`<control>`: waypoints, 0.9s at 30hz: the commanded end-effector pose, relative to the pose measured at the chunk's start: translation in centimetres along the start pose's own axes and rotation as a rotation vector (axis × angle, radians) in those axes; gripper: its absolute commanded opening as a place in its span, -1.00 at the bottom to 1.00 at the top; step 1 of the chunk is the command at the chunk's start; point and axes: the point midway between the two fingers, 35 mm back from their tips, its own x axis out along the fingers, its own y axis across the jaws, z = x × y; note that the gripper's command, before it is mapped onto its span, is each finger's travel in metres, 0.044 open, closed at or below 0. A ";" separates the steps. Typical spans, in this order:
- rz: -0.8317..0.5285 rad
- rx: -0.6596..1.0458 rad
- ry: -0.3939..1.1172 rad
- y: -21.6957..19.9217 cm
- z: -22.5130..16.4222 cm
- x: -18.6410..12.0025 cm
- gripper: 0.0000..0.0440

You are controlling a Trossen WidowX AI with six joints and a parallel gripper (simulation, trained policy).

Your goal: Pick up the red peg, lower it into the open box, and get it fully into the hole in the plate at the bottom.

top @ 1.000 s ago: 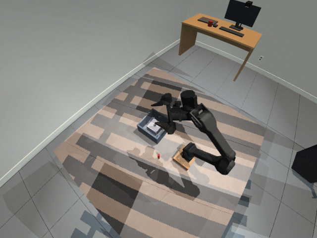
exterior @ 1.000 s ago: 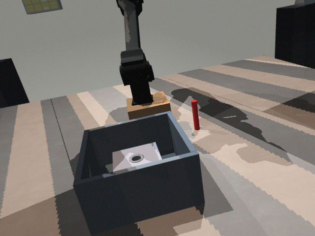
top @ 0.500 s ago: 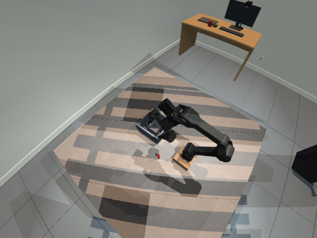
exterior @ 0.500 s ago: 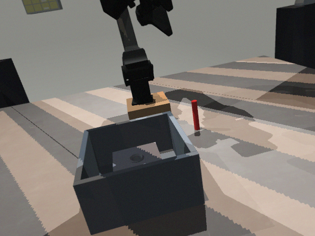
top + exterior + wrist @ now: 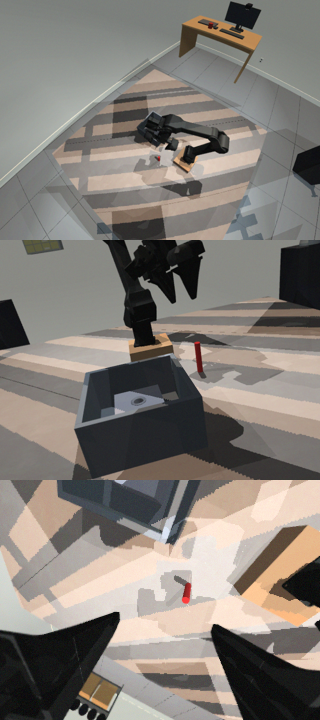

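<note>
Claw open; peg upright outside.

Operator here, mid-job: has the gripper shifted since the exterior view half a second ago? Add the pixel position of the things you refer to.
Yes. In the exterior view, the gripper [image 5: 183, 300] [image 5: 165, 622] has moved lower and toward the side where the red peg [image 5: 198, 357] [image 5: 187, 593] stands, judged against the box [image 5: 144, 444].
</note>
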 end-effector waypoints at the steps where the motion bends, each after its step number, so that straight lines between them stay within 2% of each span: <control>1: -0.104 -0.072 -0.025 -1.0 -0.5 1.6 1.00; 7: -0.240 -0.186 -0.056 -2.4 -1.4 4.3 1.00; 12: -0.304 -0.257 -0.077 -3.0 -1.9 6.6 1.00; 27: -0.323 -0.399 -0.127 -3.5 -2.2 13.5 1.00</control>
